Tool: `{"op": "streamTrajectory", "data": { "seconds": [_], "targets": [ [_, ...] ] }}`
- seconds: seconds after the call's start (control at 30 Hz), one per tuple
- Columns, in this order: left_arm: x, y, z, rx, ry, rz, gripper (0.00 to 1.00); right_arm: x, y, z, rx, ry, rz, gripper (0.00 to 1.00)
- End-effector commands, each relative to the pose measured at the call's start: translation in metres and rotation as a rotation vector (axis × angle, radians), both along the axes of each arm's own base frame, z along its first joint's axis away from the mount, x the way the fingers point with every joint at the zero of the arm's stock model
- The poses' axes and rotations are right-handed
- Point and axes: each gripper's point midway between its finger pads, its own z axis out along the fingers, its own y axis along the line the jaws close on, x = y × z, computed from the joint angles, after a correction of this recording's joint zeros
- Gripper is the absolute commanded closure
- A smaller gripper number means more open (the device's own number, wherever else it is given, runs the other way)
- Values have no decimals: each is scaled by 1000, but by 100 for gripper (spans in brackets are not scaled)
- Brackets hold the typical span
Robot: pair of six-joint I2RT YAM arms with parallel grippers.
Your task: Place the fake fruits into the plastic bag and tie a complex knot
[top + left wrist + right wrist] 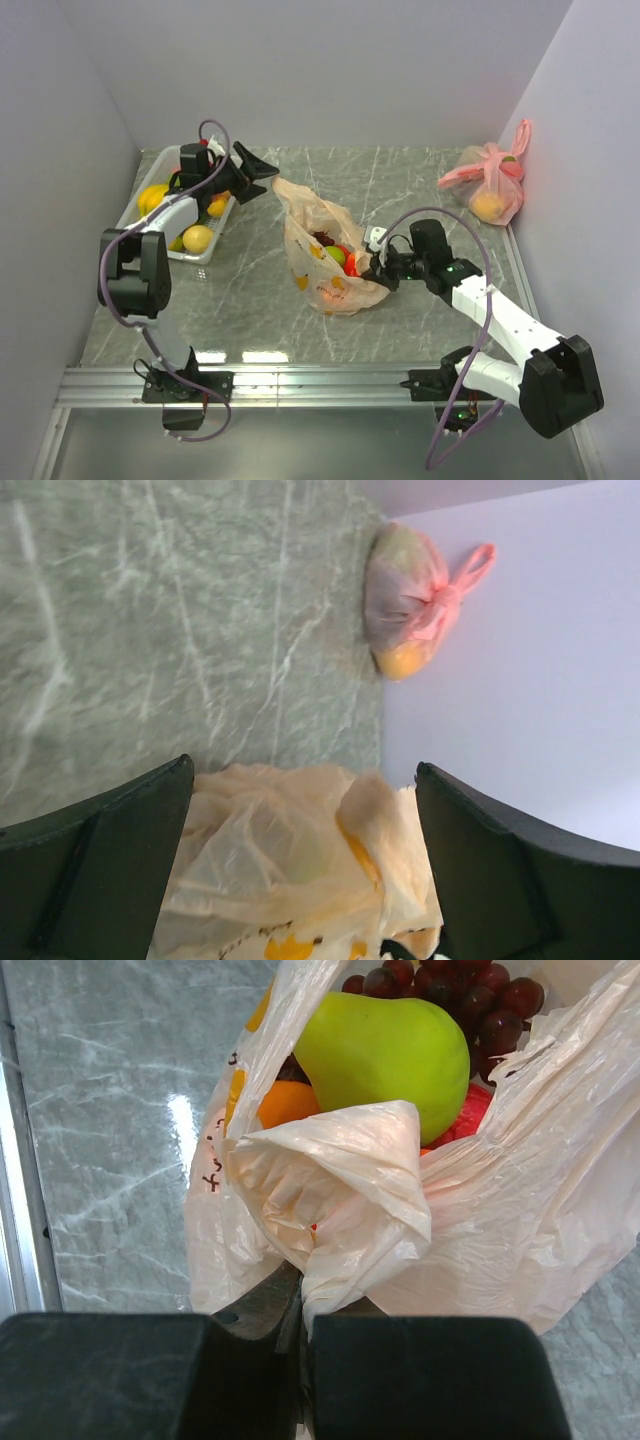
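Note:
The peach-orange plastic bag point(325, 255) lies mid-table with its mouth open. Inside it are a green fruit point(385, 1050), dark red grapes point(450, 990), an orange fruit point(285, 1102) and a red one point(475, 1110). My right gripper point(378, 266) is shut on a bunched fold of the bag's rim point(345, 1195) at its right side. My left gripper point(262, 172) is open and empty, hovering just left of the bag's raised far corner point(300, 850). More fake fruits point(198, 238), yellow and orange, lie in the white basket point(152, 164) at the left. No knot shows on this bag.
A pink tied bag point(490, 185) with a yellow fruit inside sits at the back right corner against the wall; it also shows in the left wrist view point(410, 605). The white basket stands by the left wall. A metal rail point(320, 380) runs along the table's near edge.

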Motion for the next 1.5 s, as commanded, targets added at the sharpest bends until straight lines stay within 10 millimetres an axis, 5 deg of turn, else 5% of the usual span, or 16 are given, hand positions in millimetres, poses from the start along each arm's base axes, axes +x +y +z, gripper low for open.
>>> {"op": "streamTrajectory", "data": {
  "seconds": [0.0, 0.27, 0.37, 0.4, 0.47, 0.5, 0.67, 0.7, 0.87, 1.0, 1.1, 1.13, 1.2, 1.3, 1.4, 1.47],
  "targets": [
    [10, -26, 35, -103, -93, -78, 3, 11, 4, 19, 18, -46, 10, 100],
    [-6, -51, 40, -164, -79, -162, 38, 13, 4, 28, 30, -48, -5, 100],
    [0, -40, 65, -89, -190, -146, 57, 16, 0, 41, 49, -50, -34, 100],
    [-5, -37, 68, -47, -174, -147, 81, 17, -2, 47, 63, -41, -52, 100],
    [-1, -30, 100, 112, -355, -157, 93, 23, -7, 68, 98, -48, -90, 100],
    [-10, -28, 95, 167, -328, -179, 100, 23, -9, 76, 123, -23, -119, 100],
    [-35, -9, 141, 666, -713, -179, 100, 40, -25, 150, 263, -25, -236, 100],
    [-53, -4, 169, 732, -817, -146, 100, 41, -28, 161, 294, -5, -263, 100],
    [-91, 23, 183, 986, -1026, -106, 100, 63, -48, 201, 375, -34, -357, 100],
    [-112, 28, 176, 985, -1011, -136, 100, 62, -49, 184, 369, 39, -370, 100],
    [-132, 25, 133, 986, -949, -273, 100, 65, -48, 148, 332, 121, -411, 100],
    [-136, 28, 100, 1010, -891, -308, 100, 67, -49, 120, 301, 201, -435, 100],
    [-143, 35, 83, 1027, -854, -300, 100, 65, -49, 103, 282, 256, -438, 100],
    [-156, 37, 72, 1007, -829, -338, 100, 72, -52, 113, 317, 225, -476, 100],
    [-147, 41, 150, 988, -936, -209, 100, 83, -56, 175, 375, 103, -474, 100],
    [-148, 34, 181, 910, -969, -234, 100, 86, -62, 194, 408, 126, -487, 100]
  ]
}}
